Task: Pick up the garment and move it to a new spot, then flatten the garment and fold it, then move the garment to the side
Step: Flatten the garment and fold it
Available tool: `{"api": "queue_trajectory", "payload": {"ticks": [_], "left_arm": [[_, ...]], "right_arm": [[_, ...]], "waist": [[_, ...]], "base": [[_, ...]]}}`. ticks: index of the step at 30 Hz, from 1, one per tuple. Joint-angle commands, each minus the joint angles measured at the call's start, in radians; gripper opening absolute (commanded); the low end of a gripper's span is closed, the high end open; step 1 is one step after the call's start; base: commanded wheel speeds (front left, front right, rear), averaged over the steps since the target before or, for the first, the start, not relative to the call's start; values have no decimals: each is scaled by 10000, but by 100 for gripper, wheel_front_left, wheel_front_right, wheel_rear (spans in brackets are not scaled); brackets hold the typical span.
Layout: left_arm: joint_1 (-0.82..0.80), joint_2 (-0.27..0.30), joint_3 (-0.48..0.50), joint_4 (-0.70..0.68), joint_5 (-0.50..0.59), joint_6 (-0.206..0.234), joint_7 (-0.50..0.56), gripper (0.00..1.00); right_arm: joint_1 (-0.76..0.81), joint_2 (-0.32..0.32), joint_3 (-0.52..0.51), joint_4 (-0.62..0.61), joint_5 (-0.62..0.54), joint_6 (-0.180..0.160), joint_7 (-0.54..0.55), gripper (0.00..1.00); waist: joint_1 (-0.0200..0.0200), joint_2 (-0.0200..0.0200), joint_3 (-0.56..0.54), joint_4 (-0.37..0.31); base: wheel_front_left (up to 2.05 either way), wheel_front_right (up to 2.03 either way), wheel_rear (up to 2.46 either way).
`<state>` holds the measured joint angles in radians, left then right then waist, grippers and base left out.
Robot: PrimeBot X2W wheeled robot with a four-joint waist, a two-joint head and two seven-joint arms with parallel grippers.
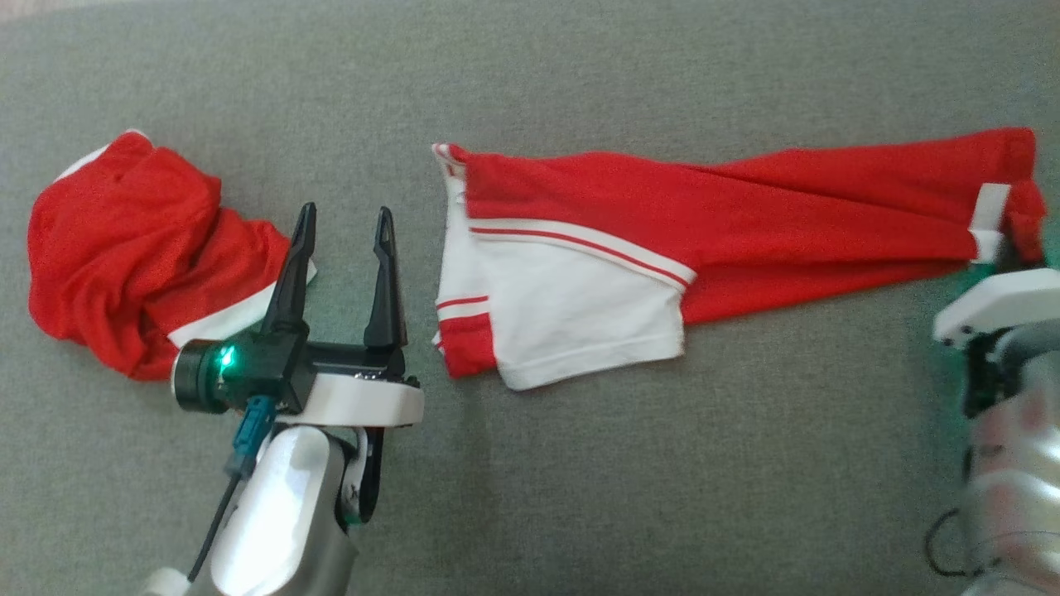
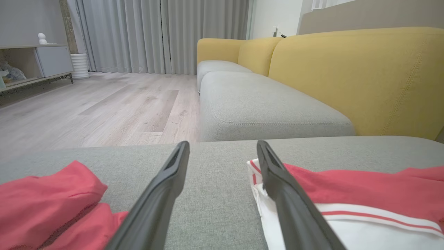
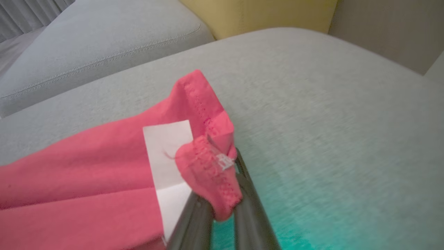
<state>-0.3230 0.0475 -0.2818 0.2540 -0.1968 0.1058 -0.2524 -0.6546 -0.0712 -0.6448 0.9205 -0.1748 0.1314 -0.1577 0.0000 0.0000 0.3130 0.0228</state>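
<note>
Garment (image 1: 745,215), red with white panels and red-white stripe trim, lies stretched out lengthwise on the grey sofa cushion (image 1: 530,74), running from the middle of the head view to its right edge. Wide white end with striped cuff points toward the robot's left; narrow red end at the right. Cloth is wrinkled along its length, not flat.

Right tool (image 1: 998,248) is clenched on the narrow red end: in the right wrist view the two dark fingers (image 3: 249,211) pinch a bunched red hem corner (image 3: 204,173), next to a white patch (image 3: 166,139) on the cloth. That corner is lifted a bit; the rest of the garment (image 3: 86,166) rests on the cushion. Teal glow on the cushion under the tool.

Left tool (image 1: 346,211) is released, fingers spread, holding nothing, over bare cushion just beside the garment's white end (image 2: 347,208). Its right finger doesn't touch the cloth edge. Green light on its wrist (image 1: 225,358).

Second red garment (image 1: 124,248), crumpled in a heap, sits on the cushion to the left of the left tool, apart from the stretched one.

Left wrist view background: yellow sofa backrest (image 2: 347,76), more grey seat cushions, wood floor (image 2: 104,104), grey curtains (image 2: 156,34).
</note>
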Motion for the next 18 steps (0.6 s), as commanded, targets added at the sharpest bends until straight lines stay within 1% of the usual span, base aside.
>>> {"api": "queue_trajectory", "payload": {"ticks": [1, 6, 10, 13, 18], "left_arm": [[-210, 29, 386, -289, 2, 31, -93, 100], [-69, 28, 410, -287, -67, -1, -93, 100], [34, 28, 397, -251, -129, -28, -93, 100], [125, 28, 414, -238, -179, -40, -93, 100], [308, 28, 450, -217, -218, -46, -93, 100]], "right_arm": [[6, -325, 169, -284, -37, -7, -145, 0], [285, -1385, -187, -392, 30, -7, -157, 0], [485, -1965, -462, -436, -43, -7, -148, 0], [456, -1978, -431, -503, -37, -7, -222, 0], [431, -1412, 243, -820, 88, -7, -466, 0]], "waist": [[0, 0, -104, -68], [0, 0, -432, -161], [0, 0, -705, -158], [0, 0, -913, -154], [0, 0, -1269, -157]], "base": [[0, 0, 0], [0, 0, 0], [0, 0, 0], [0, 0, 0], [0, 0, 0]]}}
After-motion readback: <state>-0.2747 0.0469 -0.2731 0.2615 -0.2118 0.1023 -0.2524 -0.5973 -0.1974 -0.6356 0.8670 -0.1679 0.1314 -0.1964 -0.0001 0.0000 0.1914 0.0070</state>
